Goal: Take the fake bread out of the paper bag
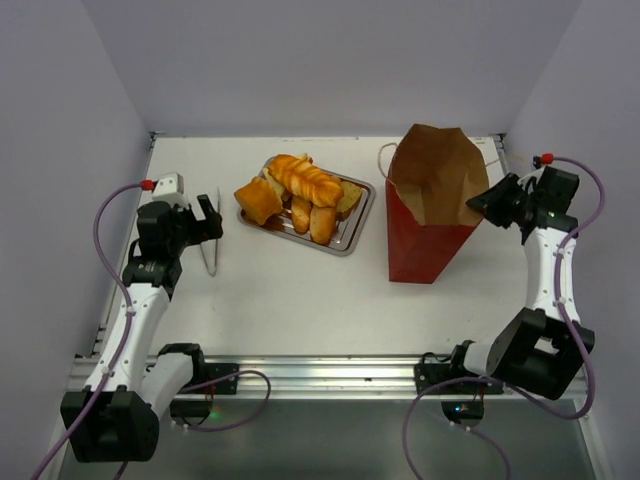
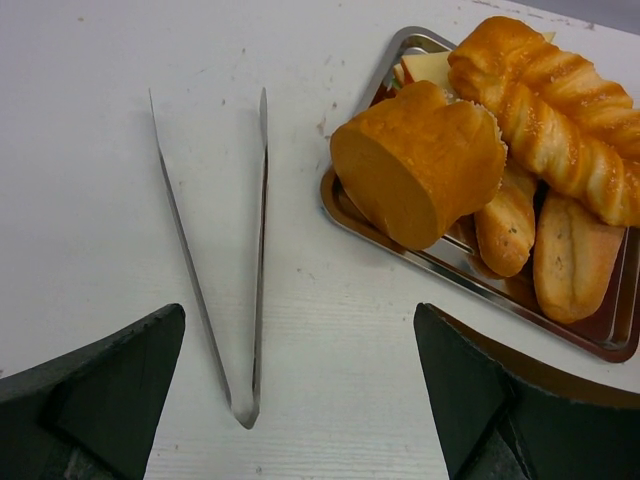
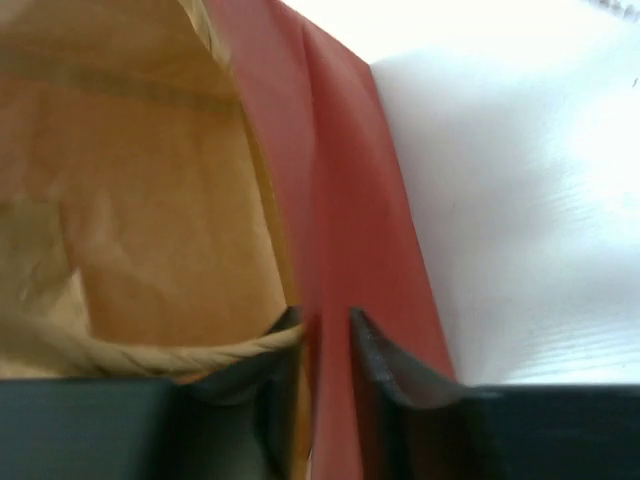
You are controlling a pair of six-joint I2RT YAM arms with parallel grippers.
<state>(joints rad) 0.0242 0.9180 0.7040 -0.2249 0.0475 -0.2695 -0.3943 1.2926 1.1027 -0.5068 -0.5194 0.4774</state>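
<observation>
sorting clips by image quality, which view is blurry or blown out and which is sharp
Right wrist: soft all over, the paper bag too near the lens, the table washed out white. Left wrist: sharp, with gloss on the bread and tray. Top external: even light, faint shadows.

no legible text, label, brand, number or sign in any view, nothing readable on bag [image 1: 425, 245], bread [image 1: 305, 180], tray [image 1: 360, 222] or tongs [image 2: 259, 250]
</observation>
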